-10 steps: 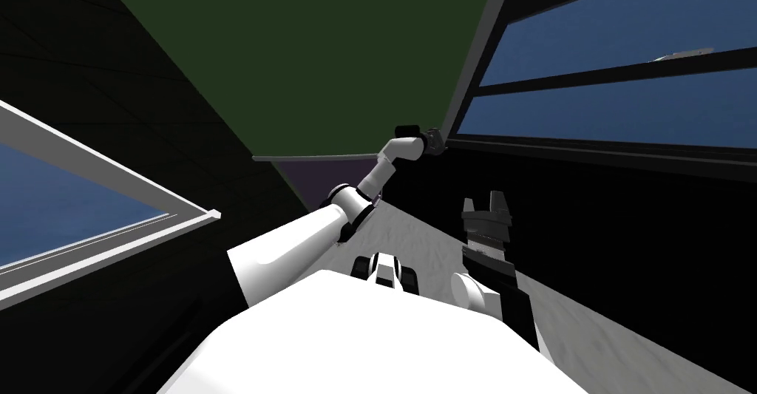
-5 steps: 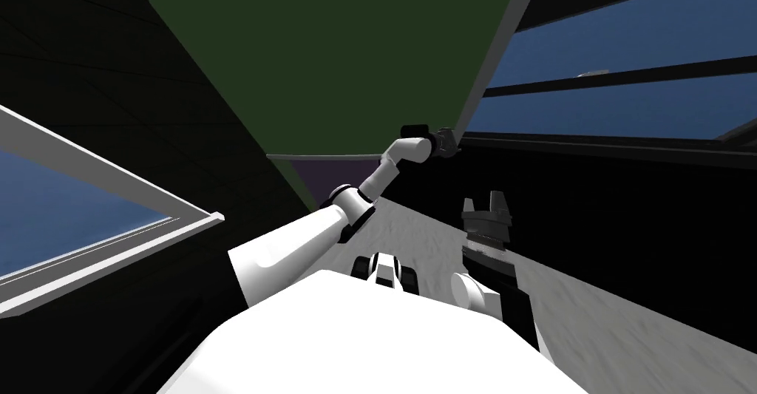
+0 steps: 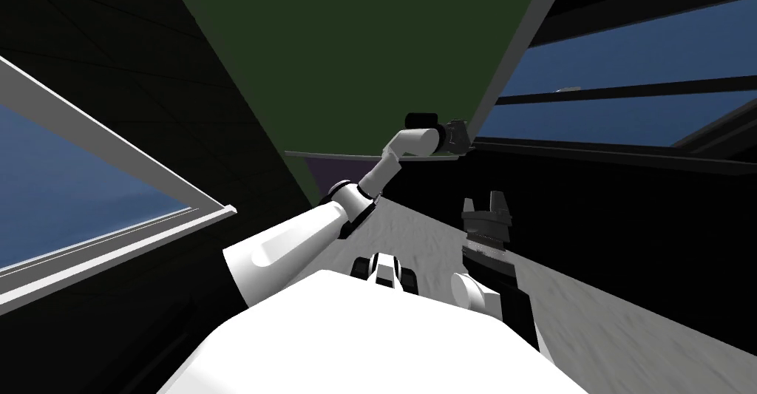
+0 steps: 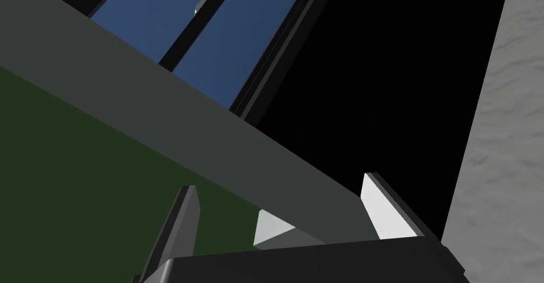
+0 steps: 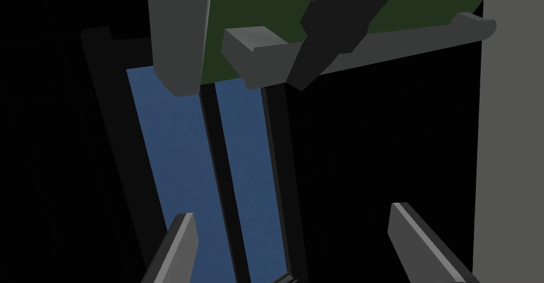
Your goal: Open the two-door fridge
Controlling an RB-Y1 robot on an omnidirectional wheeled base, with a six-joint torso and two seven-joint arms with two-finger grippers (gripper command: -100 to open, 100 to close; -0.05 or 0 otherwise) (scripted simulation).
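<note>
The green fridge door [image 3: 355,49] runs off the top of the head view, so its upper part and far side are out of sight. Its grey edge strip [image 4: 159,115] leaves the left wrist view at one corner and passes under the dark body of the left gripper [image 4: 279,181] at the other; whether that gripper clamps the strip cannot be told. A small pale thing [image 4: 201,3], half behind a dark window bar [image 4: 186,35], is too small to name, as is the purple patch [image 3: 336,171] showing below the door.
</note>
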